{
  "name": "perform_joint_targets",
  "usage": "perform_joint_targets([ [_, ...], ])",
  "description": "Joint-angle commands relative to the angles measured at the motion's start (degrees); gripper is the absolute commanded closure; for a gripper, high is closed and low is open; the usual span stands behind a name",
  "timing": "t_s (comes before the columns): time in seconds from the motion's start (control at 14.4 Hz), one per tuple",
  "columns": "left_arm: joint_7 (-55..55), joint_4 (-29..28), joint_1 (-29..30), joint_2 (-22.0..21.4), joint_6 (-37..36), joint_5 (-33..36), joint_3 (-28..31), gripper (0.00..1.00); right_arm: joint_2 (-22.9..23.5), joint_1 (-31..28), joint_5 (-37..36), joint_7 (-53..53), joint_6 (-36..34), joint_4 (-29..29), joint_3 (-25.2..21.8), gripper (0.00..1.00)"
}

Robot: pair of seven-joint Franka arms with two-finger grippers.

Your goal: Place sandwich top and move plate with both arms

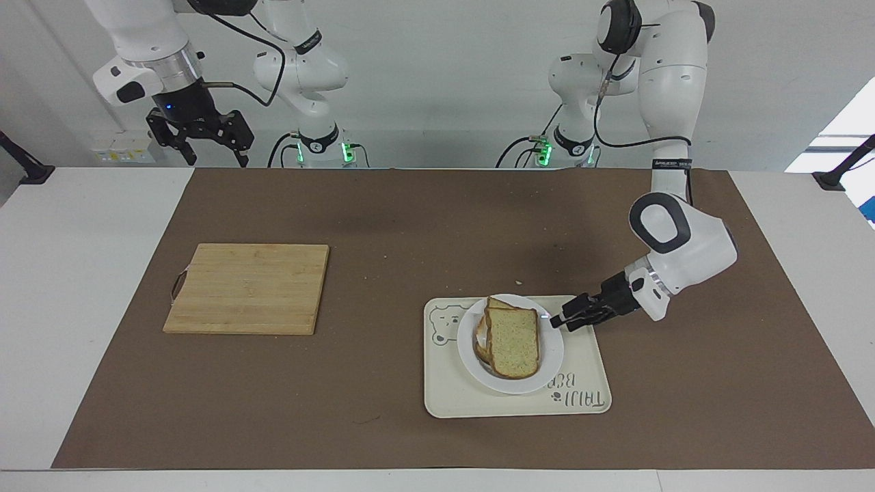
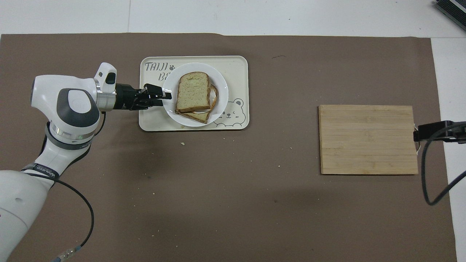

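Resting on the tray [image 1: 444, 396], the plate [image 1: 552, 352] sits just beside the left claw [image 1: 559, 320], fingers parted, gripping nothing.

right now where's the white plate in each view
Facing view: the plate sits on the bear tray, lower middle, toward the left arm's end.
Overhead view: the plate is in the upper middle, on the same tray.
Shared landmark: the cutting board, toward the right arm's end.
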Motion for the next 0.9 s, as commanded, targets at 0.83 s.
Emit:
perform_joint_targets([
  [0.83, -12.45, 6.96, 2.32, -18.05, -25.45, 48.29, 1.29, 0.0, -1.01, -0.66, -2.56, -1.35, 0.48, -1.01, 0.5, 0.0],
])
